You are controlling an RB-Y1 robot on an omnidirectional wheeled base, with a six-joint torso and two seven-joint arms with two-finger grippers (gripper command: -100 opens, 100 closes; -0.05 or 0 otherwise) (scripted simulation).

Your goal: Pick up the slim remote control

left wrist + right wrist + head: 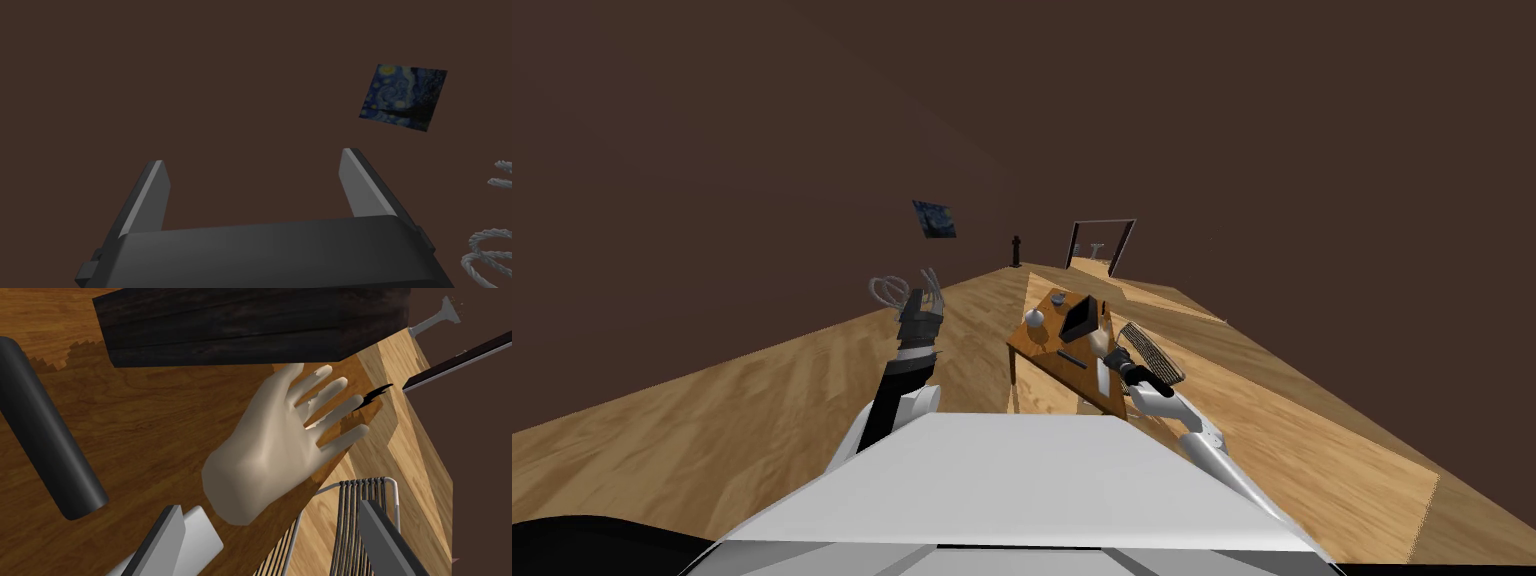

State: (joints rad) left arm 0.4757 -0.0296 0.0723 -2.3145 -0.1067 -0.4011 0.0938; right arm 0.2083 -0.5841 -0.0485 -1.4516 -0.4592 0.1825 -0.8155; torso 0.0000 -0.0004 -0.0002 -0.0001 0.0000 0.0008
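The wooden worktop (150, 428) carries a dark box (250, 323), a pale hand model (265, 448) and the slim light-grey remote (202, 543), just inside one finger of the spread right pincer (270, 508). The left pincer (252, 159) hangs raised, fingers apart.

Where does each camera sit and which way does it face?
Head view: on the head, facing forward across the room and slightly down; left arm, right arm.
Left wrist view: on the left hand, facing the wall; left gripper open.
Right wrist view: on the right hand, facing the table; right gripper open.
Shared by head and right wrist: the hand model.
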